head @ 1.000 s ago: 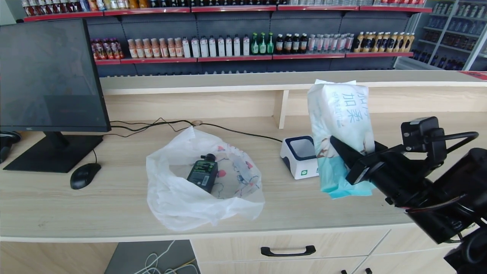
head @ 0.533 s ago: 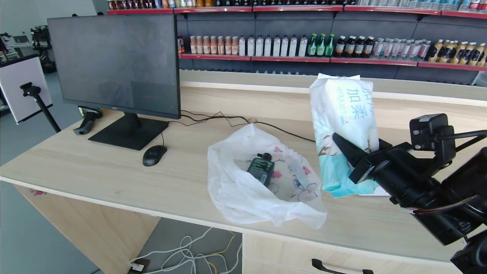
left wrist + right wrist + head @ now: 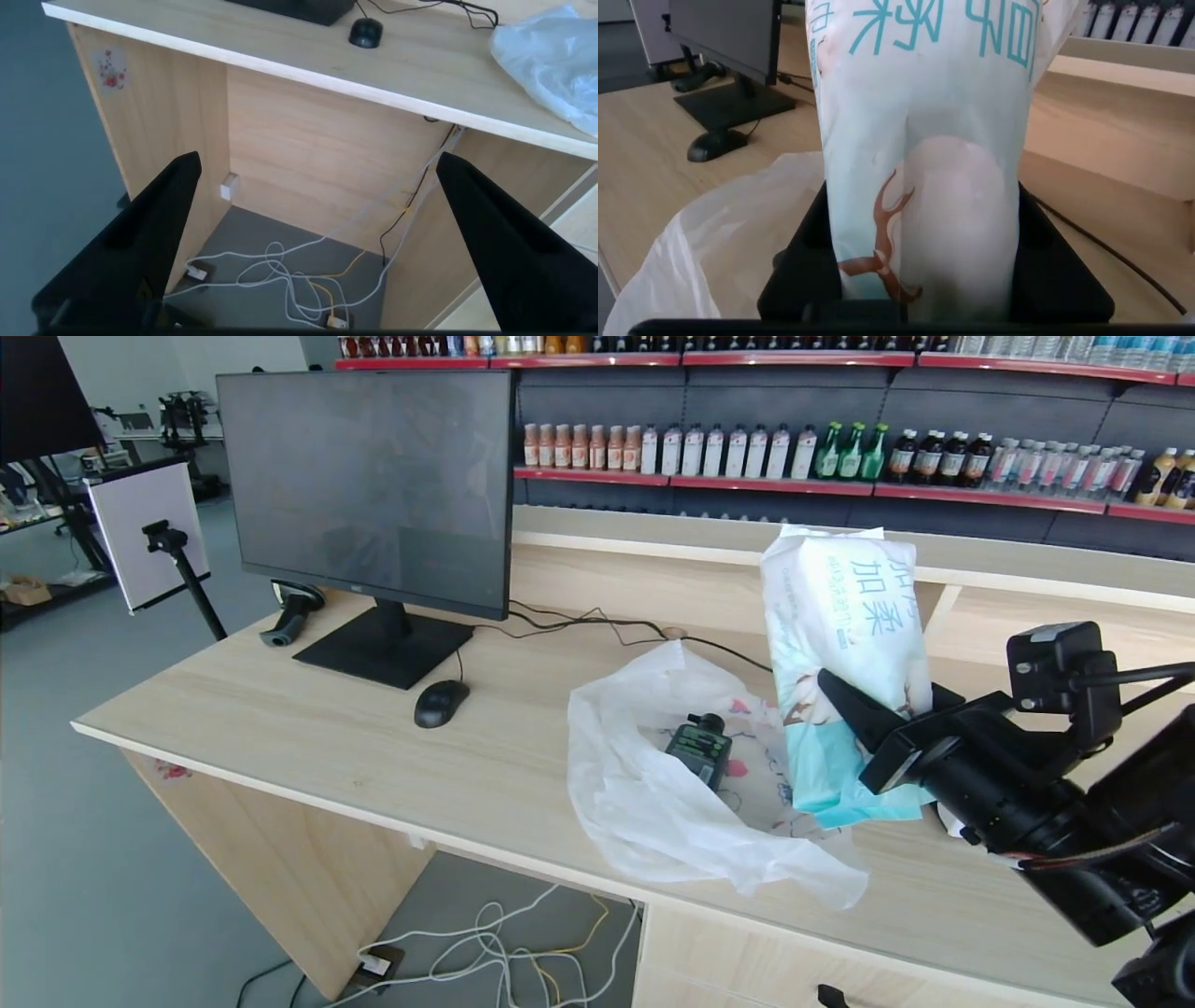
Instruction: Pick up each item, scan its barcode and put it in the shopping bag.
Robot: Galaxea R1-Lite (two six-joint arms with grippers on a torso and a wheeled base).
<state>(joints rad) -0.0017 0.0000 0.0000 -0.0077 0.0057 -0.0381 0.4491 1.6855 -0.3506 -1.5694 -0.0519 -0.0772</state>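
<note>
My right gripper (image 3: 851, 698) is shut on a tall white and teal tissue pack (image 3: 840, 616), held upright above the counter. In the right wrist view the tissue pack (image 3: 924, 168) sits between the black fingers (image 3: 799, 266). Its lower end hangs at the right edge of the white plastic shopping bag (image 3: 653, 793), which lies open on the counter. A dark bottle (image 3: 700, 753) with a green label lies inside the bag. My left gripper (image 3: 318, 252) is open, low beside the counter's front edge, facing the space under it. The scanner is hidden behind the pack.
A monitor (image 3: 373, 485) stands at the counter's back left, with a black mouse (image 3: 441, 702) in front and a handheld scanner (image 3: 289, 613) beside its stand. Cables (image 3: 597, 621) run along the counter's back. More cables (image 3: 299, 280) lie on the floor under it.
The head view has swung to the left, so the whole picture has shifted right. The tissue pack in my right gripper now hangs by the bag's right edge instead of beside the scanner.
</note>
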